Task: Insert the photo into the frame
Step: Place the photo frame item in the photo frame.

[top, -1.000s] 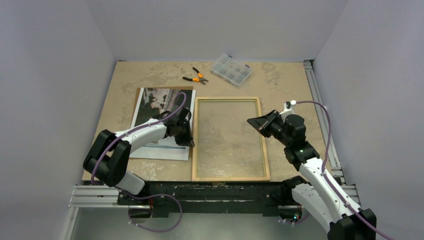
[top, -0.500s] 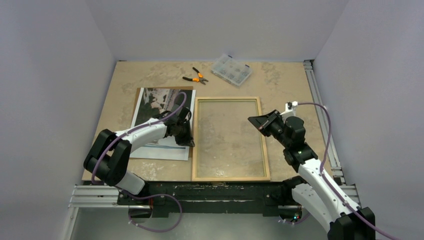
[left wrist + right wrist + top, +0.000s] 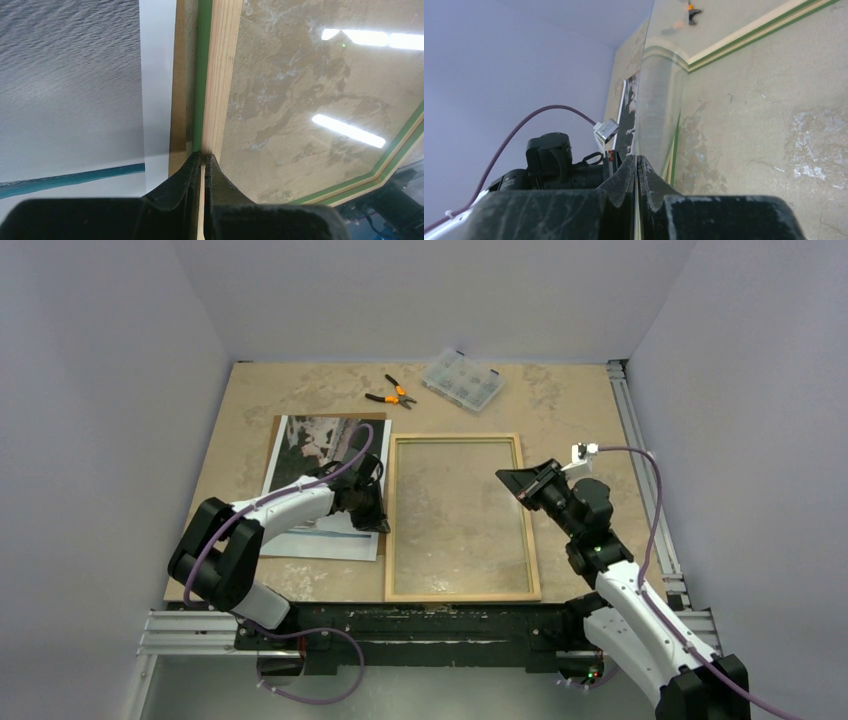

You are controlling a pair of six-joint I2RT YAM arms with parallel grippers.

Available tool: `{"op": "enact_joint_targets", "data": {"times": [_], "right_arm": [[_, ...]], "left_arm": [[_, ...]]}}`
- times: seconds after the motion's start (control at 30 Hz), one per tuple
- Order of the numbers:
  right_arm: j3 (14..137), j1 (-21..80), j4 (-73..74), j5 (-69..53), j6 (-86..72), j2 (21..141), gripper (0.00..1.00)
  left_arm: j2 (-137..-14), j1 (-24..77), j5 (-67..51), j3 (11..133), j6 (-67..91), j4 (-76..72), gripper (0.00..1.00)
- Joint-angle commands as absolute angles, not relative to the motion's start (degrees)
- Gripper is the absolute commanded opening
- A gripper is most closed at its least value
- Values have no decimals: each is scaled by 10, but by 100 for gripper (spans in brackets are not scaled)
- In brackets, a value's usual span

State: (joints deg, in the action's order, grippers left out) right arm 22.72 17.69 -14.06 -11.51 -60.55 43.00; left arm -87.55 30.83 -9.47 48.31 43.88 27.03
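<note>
The frame [image 3: 462, 595] is lying flat in the middle of the counter [image 3: 570, 405] with its pale wood back facing up. The mottled counter top is showing through its clear pane. The photo [image 3: 315, 445] is lying face up just beside the frame at its 9 o'clock side, outside it. It is resting on a brown board [image 3: 330, 418], which is peeking out along the photo's 12 o'clock edge.

I am reaching my left hand [image 3: 383, 525] over the photo's 3 o'clock edge to the frame's 9 o'clock rail. In my left wrist view the fingers [image 3: 187, 175] are drawn together to a thin slit. Their tips are sitting right at that wooden rail [image 3: 220, 75], with its green lip alongside. A pale sliver is showing in the slit, and I cannot tell whether I am pinching anything. The photo's grey print and white border [image 3: 70, 75] are lying at 9 o'clock of the rail, with a strip of the brown board [image 3: 181, 75] between them.

I am holding my right hand [image 3: 503, 480] at the frame's 3 o'clock rail, toward its far end and pointing toward 9 o'clock. Its fingers [image 3: 624, 175] are pressed fully together. I cannot tell whether they are touching the frame.

Beyond the frame at 12 o'clock, orange-handled pliers [image 3: 392, 393] and a clear parts box [image 3: 462, 380] are lying near each other, well apart from both hands.
</note>
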Motion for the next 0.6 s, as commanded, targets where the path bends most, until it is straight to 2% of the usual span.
{"op": "enact_joint_targets", "data": {"times": [0.0,0.37,0.57], "right_arm": [[227,178,-215,-93,-592,406,0],[206,178,-230,-108,-596,440,0],[216,178,-135,-128,-544,429,0]], "left_arm": [[-910,310,-51,472,423,262,0],[-917,310,-54,471,421,261,0],[-918,310,-54,473,419,263,0]]}}
